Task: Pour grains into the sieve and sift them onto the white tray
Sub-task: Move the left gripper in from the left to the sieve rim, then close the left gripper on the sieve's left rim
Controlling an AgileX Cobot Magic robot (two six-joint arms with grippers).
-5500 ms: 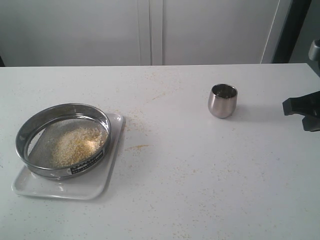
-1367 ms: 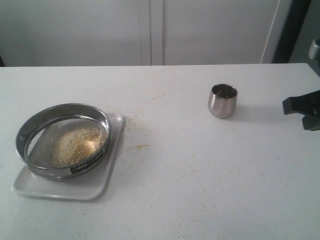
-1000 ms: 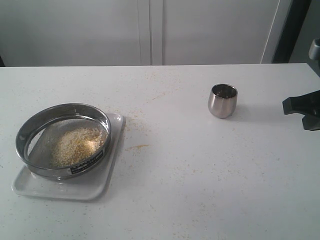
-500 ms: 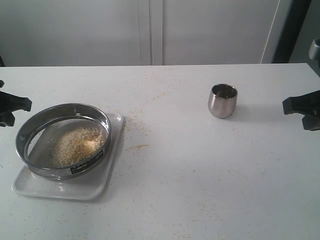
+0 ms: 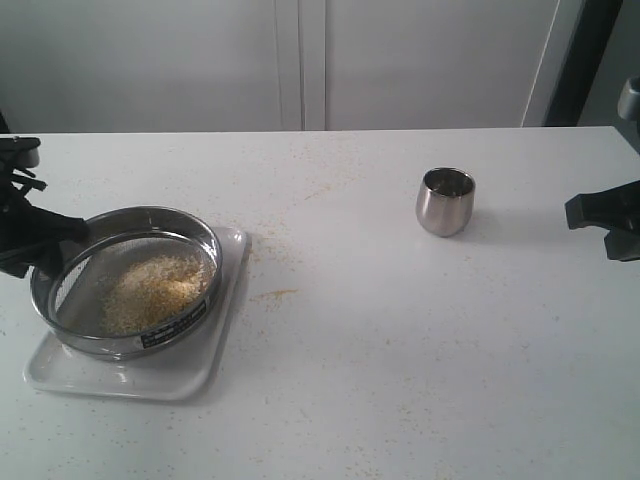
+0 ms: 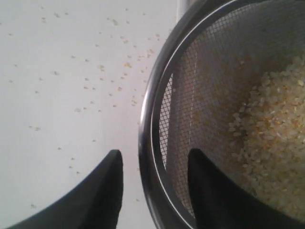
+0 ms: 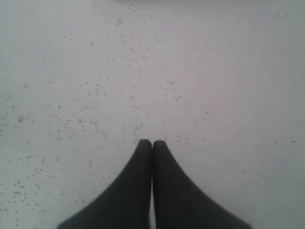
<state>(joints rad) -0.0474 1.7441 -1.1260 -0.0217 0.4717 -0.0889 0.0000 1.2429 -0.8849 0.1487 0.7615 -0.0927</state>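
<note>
Now the left gripper (image 5: 52, 243) hangs at the table's (image 5: 400, 350) left edge with its jaws about half open, set astride the near-left part of the sieve's (image 5: 125, 280) steel rim. In the left wrist view the gripper (image 6: 155, 155) has one dark finger (image 6: 102, 191) outside the rim over the bare table (image 6: 57, 71) and the other inside, above the wire mesh of the sieve (image 6: 209, 86). A thin gap shows between the outer finger and the rim, so nothing is gripped. The sieve rests on the white tray (image 5: 140, 382), which lies near the table's front left corner, and its small label faces the front edge. Most of the grains (image 5: 150, 290) lie in a pale heap on the mesh, toward the side of the sieve away from the left gripper; up close they (image 6: 276, 133) look coarse and whitish. Fine yellow specks are strewn across the table, thickest just beside the tray's right side. A small steel cup (image 5: 445, 202) stands upright right of the middle, well apart from the tray. The right gripper (image 5: 600, 213) is at the table's right edge, and its wrist view shows the right gripper (image 7: 152, 145) with both fingers pressed together, empty, above speckled tabletop.
</note>
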